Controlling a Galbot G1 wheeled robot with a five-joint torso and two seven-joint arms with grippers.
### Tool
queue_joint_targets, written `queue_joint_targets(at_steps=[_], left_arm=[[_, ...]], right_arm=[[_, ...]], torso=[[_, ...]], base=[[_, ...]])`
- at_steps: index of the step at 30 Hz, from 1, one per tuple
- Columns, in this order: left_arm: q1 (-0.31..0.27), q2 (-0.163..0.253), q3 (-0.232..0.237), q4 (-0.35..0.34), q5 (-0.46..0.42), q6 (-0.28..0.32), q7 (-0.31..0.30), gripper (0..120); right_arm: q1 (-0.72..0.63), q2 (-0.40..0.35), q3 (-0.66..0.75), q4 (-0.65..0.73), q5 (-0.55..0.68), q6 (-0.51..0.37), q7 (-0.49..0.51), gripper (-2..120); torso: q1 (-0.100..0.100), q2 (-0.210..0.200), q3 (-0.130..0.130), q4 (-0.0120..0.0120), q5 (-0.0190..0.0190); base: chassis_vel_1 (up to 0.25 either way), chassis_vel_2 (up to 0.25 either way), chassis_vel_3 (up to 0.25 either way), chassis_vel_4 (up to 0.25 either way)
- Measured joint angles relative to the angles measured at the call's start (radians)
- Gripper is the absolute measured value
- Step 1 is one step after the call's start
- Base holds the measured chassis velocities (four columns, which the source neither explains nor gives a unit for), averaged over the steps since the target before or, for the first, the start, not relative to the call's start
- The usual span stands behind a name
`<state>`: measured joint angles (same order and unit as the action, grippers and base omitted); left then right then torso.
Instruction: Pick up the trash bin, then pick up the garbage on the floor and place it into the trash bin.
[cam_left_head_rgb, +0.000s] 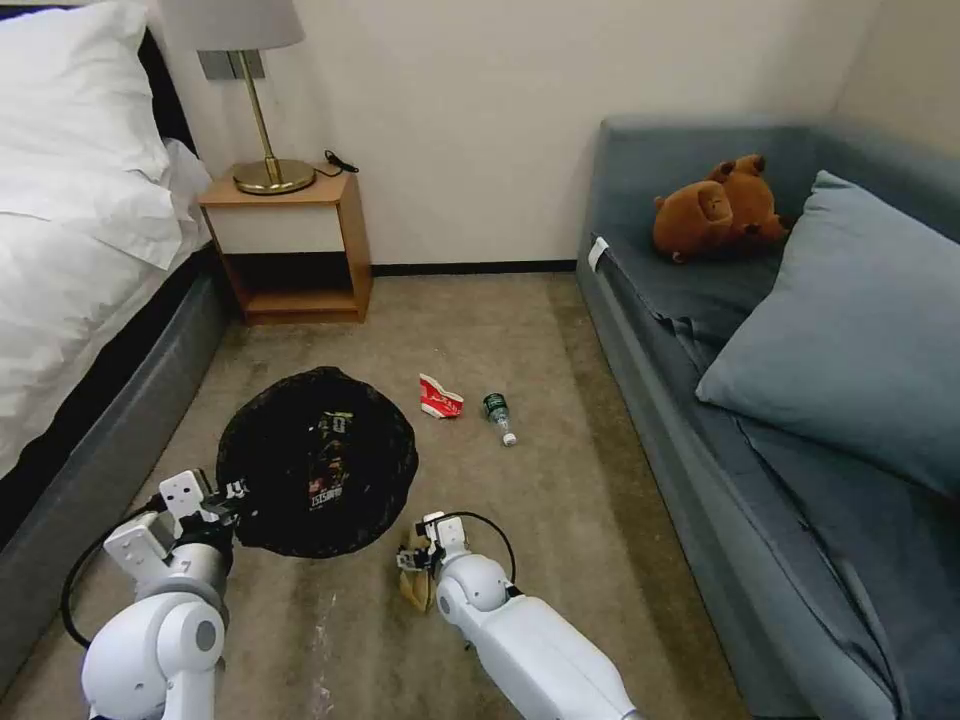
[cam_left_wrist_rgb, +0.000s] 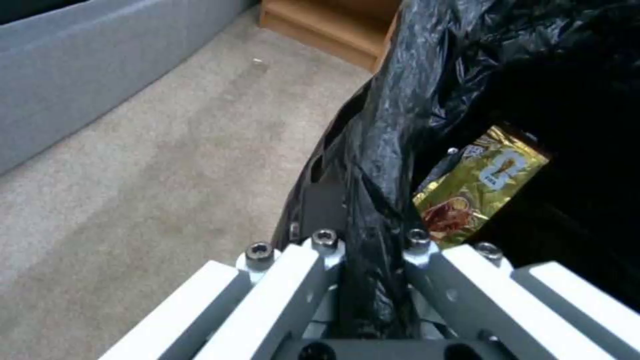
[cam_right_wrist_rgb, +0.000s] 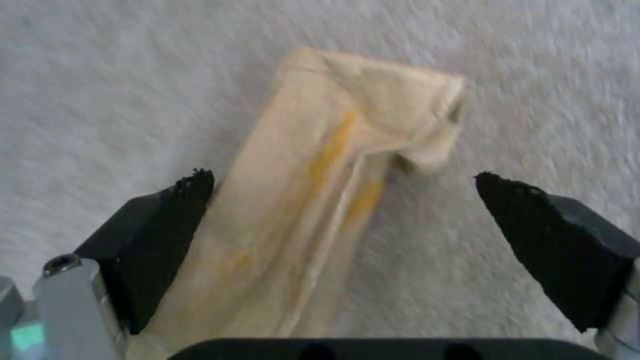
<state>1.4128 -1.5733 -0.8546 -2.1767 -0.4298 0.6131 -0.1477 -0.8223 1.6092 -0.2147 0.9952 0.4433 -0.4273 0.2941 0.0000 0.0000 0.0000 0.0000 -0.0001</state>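
Observation:
My left gripper (cam_left_head_rgb: 236, 494) is shut on the near rim of the trash bin (cam_left_head_rgb: 315, 460), a round bin lined with a crinkly black bag. The left wrist view shows the liner (cam_left_wrist_rgb: 393, 150) pinched between the jaws of that gripper (cam_left_wrist_rgb: 370, 250). A gold snack wrapper (cam_left_wrist_rgb: 477, 187) lies inside the bin. My right gripper (cam_right_wrist_rgb: 343, 200) is open and low over the carpet, its black pads (cam_right_wrist_rgb: 167, 225) straddling a tan crumpled paper bag (cam_right_wrist_rgb: 373, 100). In the head view, the bag (cam_left_head_rgb: 412, 592) lies under that gripper (cam_left_head_rgb: 415, 562). A crushed red-and-white carton (cam_left_head_rgb: 440, 397) and a small clear bottle (cam_left_head_rgb: 499, 415) lie farther off on the floor.
A bed (cam_left_head_rgb: 80, 250) runs along the left and a grey-blue sofa (cam_left_head_rgb: 700, 330) along the right, carrying a cushion (cam_left_head_rgb: 850, 330) and a brown plush toy (cam_left_head_rgb: 715, 210). A wooden nightstand (cam_left_head_rgb: 290, 250) with a lamp (cam_left_head_rgb: 270, 150) stands at the back wall.

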Motion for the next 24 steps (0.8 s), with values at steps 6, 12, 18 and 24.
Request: queue_joint_targets(at_steps=[6, 12, 18, 24], left_arm=[[0.009, -0.001, -0.002, -0.001, -0.001, -0.004, 0.003, 1], [0.017, -0.001, -0.008, 0.001, -0.001, -0.01, 0.008, 1], [0.016, -0.007, -0.004, 0.011, 0.001, -0.014, 0.009, 1], [0.012, -0.014, 0.004, 0.022, 0.012, -0.017, 0.01, 1]], right_arm=[[-0.004, 0.0, 0.026, -0.049, -0.029, 0.025, -0.042, 100], [-0.014, 0.0, 0.037, -0.067, -0.059, 0.046, -0.078, 100], [-0.038, -0.001, 0.051, -0.062, -0.087, 0.077, -0.118, 100], [-0.052, -0.001, 0.069, -0.067, -0.114, 0.135, -0.196, 96]], torso=[[0.0, 0.0, 0.0, 0.0, 0.0001], [0.0, 0.0, 0.0, 0.0, 0.0001], [0.0, 0.0, 0.0, 0.0, 0.0001], [0.0, 0.0, 0.0, 0.0, 0.0001]], base=[[0.0, 0.0, 0.0, 0.0], [0.0, 0.0, 0.0, 0.0], [0.0, 0.0, 0.0, 0.0], [0.0, 0.0, 0.0, 0.0]])
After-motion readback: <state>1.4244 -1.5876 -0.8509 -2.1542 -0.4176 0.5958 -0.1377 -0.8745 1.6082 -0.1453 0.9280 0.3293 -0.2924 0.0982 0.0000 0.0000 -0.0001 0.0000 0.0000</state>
